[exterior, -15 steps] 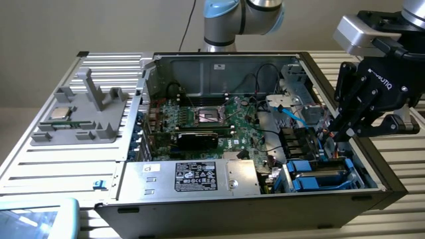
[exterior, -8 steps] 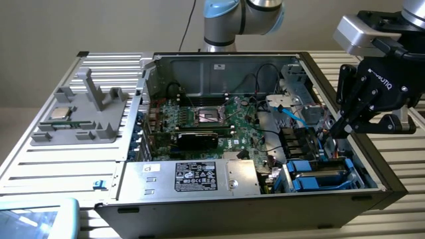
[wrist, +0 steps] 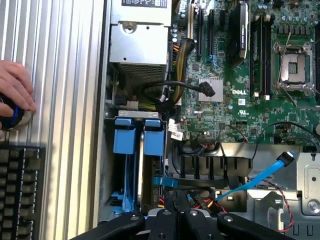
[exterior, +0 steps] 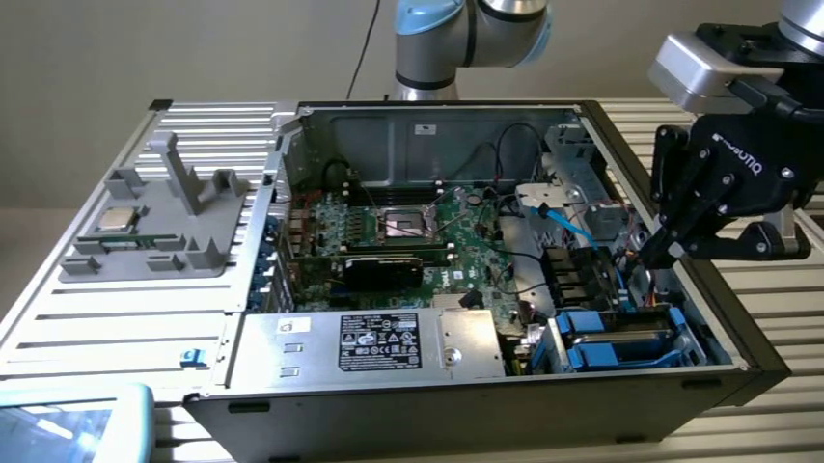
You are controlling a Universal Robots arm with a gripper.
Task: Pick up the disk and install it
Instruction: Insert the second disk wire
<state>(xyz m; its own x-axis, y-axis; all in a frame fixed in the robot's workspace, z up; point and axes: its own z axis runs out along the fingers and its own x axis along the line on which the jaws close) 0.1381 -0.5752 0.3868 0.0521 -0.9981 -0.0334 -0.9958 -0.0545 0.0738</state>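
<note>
The disk (exterior: 616,340), silver-grey in a bright blue carrier, sits in the drive bay at the near corner of the open computer case (exterior: 277,193) on the exterior view's right. In the wrist view its blue carrier ends (wrist: 139,137) stand side by side in the bay. My gripper (exterior: 661,253) hangs above the case's wall on the exterior view's right, a little behind the bay. Its black fingers (wrist: 176,215) are pressed together, shut, with nothing between them.
A silver power-supply box (exterior: 373,342) fills the near side of the case beside the bay. The motherboard (exterior: 412,236) and a loose blue cable (wrist: 265,175) lie inside. A grey fixture with a CPU chip (exterior: 119,218) sits outside. A person's hand (wrist: 15,90) rests near a keyboard (wrist: 20,190).
</note>
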